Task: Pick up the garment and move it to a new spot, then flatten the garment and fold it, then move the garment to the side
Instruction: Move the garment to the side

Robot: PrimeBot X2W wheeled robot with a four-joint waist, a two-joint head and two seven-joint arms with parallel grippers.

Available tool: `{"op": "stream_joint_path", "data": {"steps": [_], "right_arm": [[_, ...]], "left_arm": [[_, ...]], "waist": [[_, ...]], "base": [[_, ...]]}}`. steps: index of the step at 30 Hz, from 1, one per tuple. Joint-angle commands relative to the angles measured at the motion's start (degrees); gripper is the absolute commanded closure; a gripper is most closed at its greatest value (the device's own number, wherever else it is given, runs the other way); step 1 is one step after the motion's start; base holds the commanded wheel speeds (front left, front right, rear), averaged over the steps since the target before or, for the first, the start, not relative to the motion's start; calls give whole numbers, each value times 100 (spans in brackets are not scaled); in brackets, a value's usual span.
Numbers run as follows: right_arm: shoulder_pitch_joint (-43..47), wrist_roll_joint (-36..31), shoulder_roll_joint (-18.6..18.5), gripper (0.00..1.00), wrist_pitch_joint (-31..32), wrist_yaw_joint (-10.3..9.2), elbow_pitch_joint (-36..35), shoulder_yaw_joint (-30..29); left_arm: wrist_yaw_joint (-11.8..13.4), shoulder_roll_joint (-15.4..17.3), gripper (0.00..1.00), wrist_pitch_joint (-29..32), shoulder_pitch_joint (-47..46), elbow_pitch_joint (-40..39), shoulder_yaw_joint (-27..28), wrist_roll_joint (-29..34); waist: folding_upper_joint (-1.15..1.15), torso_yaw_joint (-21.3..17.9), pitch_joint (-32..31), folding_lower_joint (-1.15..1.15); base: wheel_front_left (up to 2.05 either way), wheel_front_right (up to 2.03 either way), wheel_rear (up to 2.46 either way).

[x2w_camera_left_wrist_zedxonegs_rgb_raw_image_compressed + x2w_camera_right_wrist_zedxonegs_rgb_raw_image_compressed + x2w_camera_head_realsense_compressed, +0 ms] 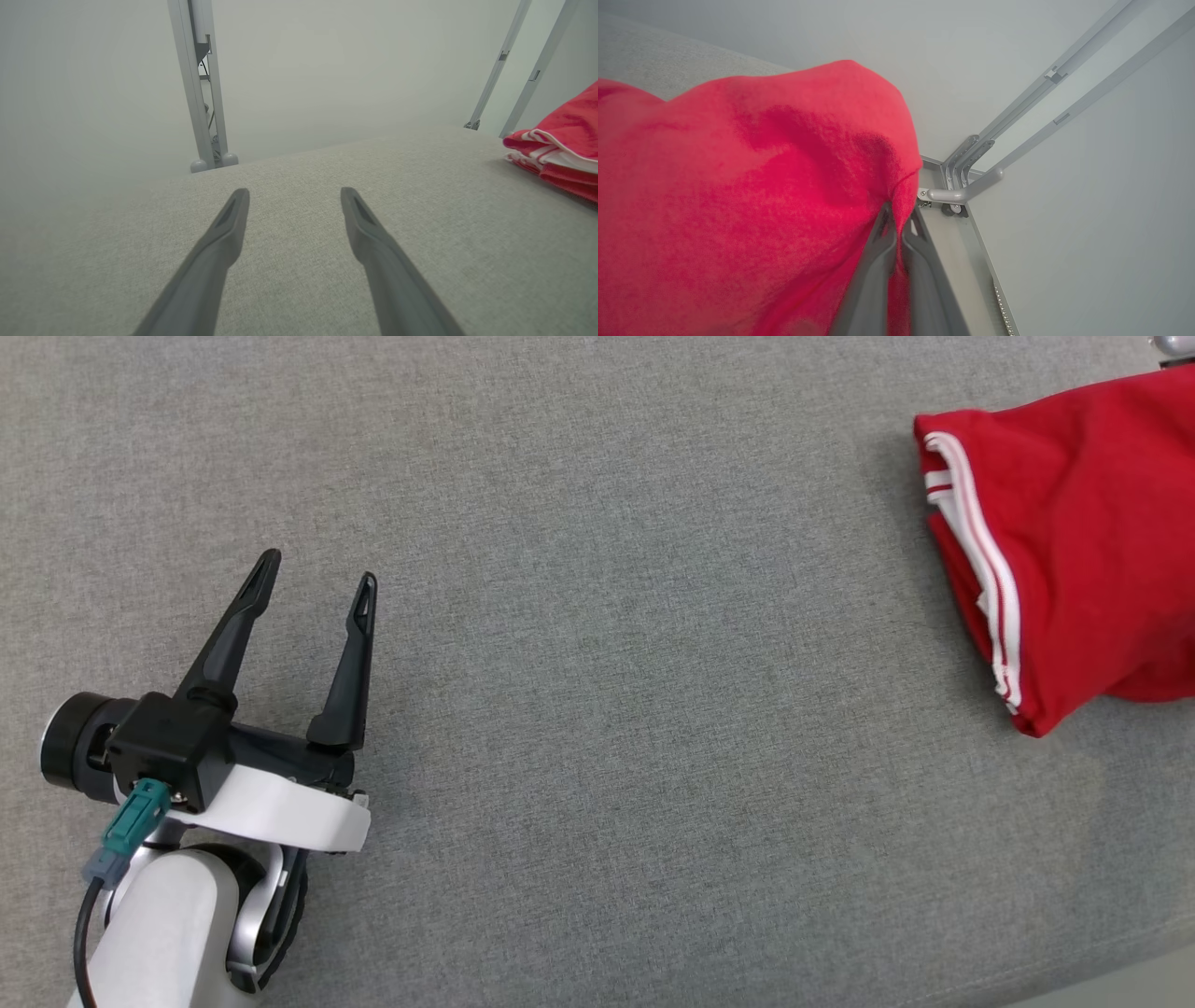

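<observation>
1. The garment lies folded at the right edge of the head view on the grey, fabric-covered desk. It is red cloth, with its white striped trim turned towards the middle of the desk.
2. The left hand sits at the lower left of the head view. Its two dark fingers are spread wide with nothing between them.
3. A broad stretch of bare desk separates the left hand from the garment, so the two are well apart.
4. In the left wrist view the left hand points along the desk towards a metal post at the far edge. The garment is off to the right of the fingers, and its layered red-and-white edge rests on the desk.
5. In the right wrist view the right hand has its fingers pressed together, with a fold of the garment pinched between them near the tips. The rest of the cloth billows to the left of the fingers.
6. The pinched part seems to be lifted off the desk, though the close, blurred view does not settle it.
7. Well beyond the right hand's fingertips is a metal bracket in the background, off the desk.
</observation>
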Motion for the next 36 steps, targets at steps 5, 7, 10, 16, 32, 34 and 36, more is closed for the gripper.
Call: {"op": "stream_joint_path", "data": {"steps": [5,7,10,16,32,34,36], "right_arm": [[-92,-102,97,0,-152,-2,450,-143],[-34,-37,171,0,-268,-2,547,-215],[107,79,259,0,-487,-1,584,-416],[442,595,735,0,-1057,-1,84,-1160],[1933,72,2448,0,-530,0,-2858,-886],[2130,-66,2577,0,-405,-1,-3037,-760],[2343,-158,2726,0,-338,0,-3136,-617]], "left_arm": [[-15,44,0,-39,-90,32,-7,-48],[-5,59,0,-66,-54,63,7,-57],[37,45,0,-123,26,111,13,-78],[165,1,0,-262,190,190,79,-121],[462,-132,0,-417,859,116,149,-264],[510,-127,0,-375,974,112,140,-274],[511,-155,0,-335,1064,120,117,-331]], "waist": [[0,1,-40,0],[0,-3,-101,0],[0,10,-240,0],[0,120,-641,0],[0,1006,-1710,0],[0,1072,-1818,0],[0,1125,-1937,0]], "base": [[0,0,0],[0,0,0],[0,0,0],[0,0,0],[0,0,0],[0,0,0],[0,0,0]]}}
